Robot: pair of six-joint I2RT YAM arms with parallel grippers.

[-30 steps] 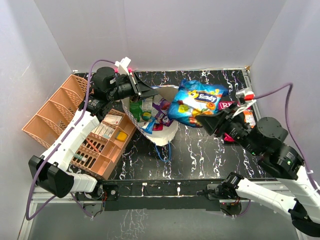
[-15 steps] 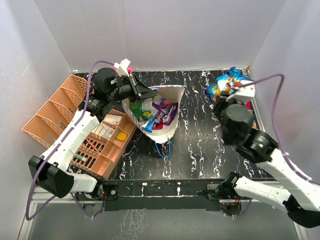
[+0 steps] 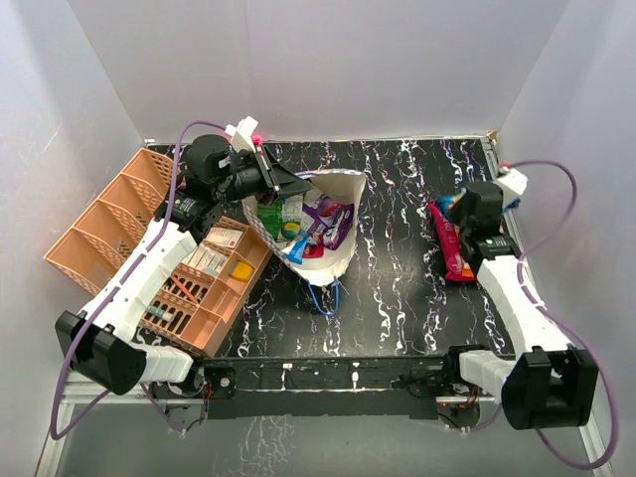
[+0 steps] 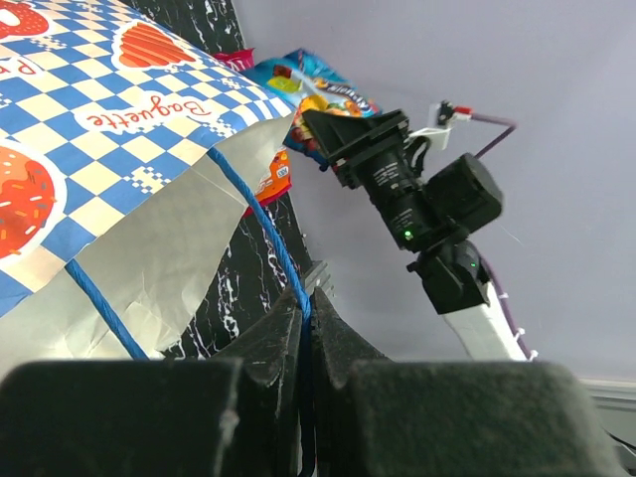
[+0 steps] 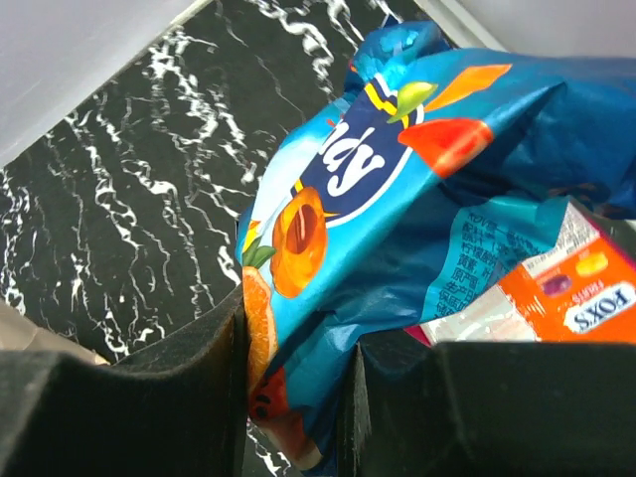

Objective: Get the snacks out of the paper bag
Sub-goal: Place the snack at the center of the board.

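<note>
The paper bag (image 3: pixel 333 260) stands open at centre-left of the black marbled table, with several snacks (image 3: pixel 323 221) in purple, green and white showing inside. My left gripper (image 3: pixel 296 182) is shut on the bag's blue cord handle (image 4: pixel 268 234) and holds the rim up; the bag's chequered band (image 4: pixel 119 119) fills the upper left of the left wrist view. My right gripper (image 3: pixel 463 211) is coming down over the table's right side, shut on a blue fruit-printed snack packet (image 5: pixel 397 199). A red packet (image 3: pixel 455 248) lies next to it, and an orange packet (image 5: pixel 586 298) lies under the blue one.
A peach latticed basket (image 3: pixel 109 224) with bottles and tubes stands tilted at the left, close to the bag and under my left arm. Grey walls close in the table on the left, back and right, near my right gripper.
My right arm has carried the blue packet from above the bag to the table's right side and is lowering it beside the red packet. My left gripper has kept still on the handle.
</note>
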